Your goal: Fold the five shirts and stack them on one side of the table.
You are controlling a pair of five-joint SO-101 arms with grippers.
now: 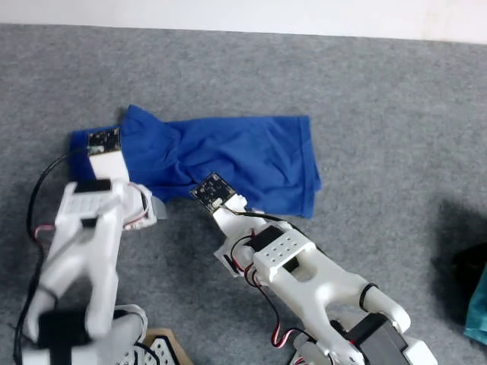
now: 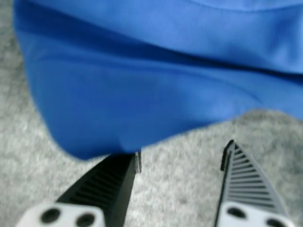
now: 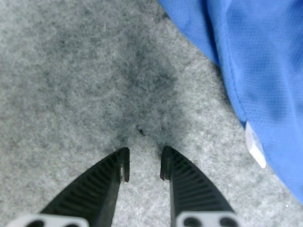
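A blue shirt [image 1: 228, 156] lies spread across the middle of the grey table [image 1: 365, 91], long side running left to right. It is rumpled, not neatly folded. Its left part is bunched with a raised ridge, and its right edge is a fairly straight hem. A small white tag [image 3: 255, 144] sticks out at one edge. Teal cloth [image 1: 478, 304] pokes in at the table's right edge, too cut off to identify.

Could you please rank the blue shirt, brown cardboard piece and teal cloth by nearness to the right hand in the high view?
1. Blue shirt, beside the right hand.
2. Brown cardboard piece, bottom edge.
3. Teal cloth, right edge.
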